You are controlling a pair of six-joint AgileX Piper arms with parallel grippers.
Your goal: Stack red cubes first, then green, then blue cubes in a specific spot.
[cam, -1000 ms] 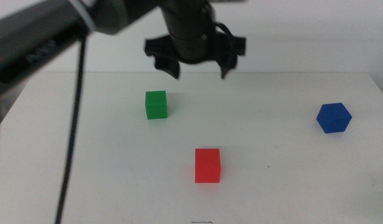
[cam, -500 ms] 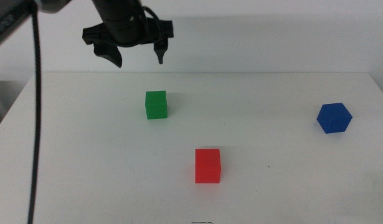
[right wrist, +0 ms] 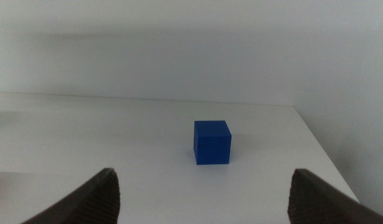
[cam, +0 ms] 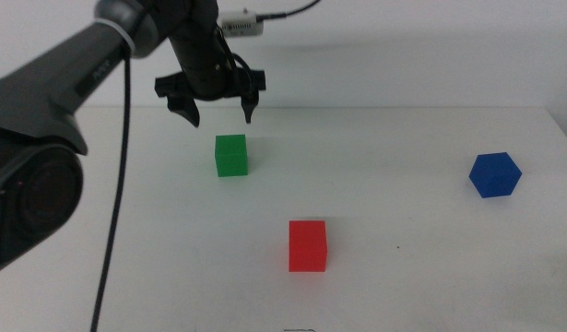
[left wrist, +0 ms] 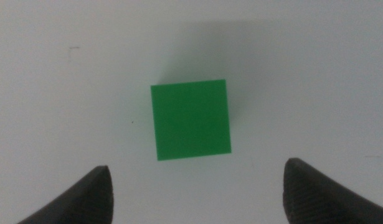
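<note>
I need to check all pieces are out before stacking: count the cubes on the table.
3. The green cube sits left of centre, below the open left gripper; the red cube is near the front middle; the blue cube is at the right. None appears hidden.

You see three cubes well apart on surface (cam: 403,286). Green (cam: 231,155) left of centre. Red (cam: 307,245) nearer you, centre. Blue (cam: 494,174) far right. Left claw (cam: 219,109) hangs above green. Right claw (right wrist: 203,199) faces blue from a distance.

Matte, smooth-faced green cube (left wrist: 191,119), red cube (cam: 307,245) and blue cube (right wrist: 212,142) on smooth white tabletop (cam: 421,267).
</note>
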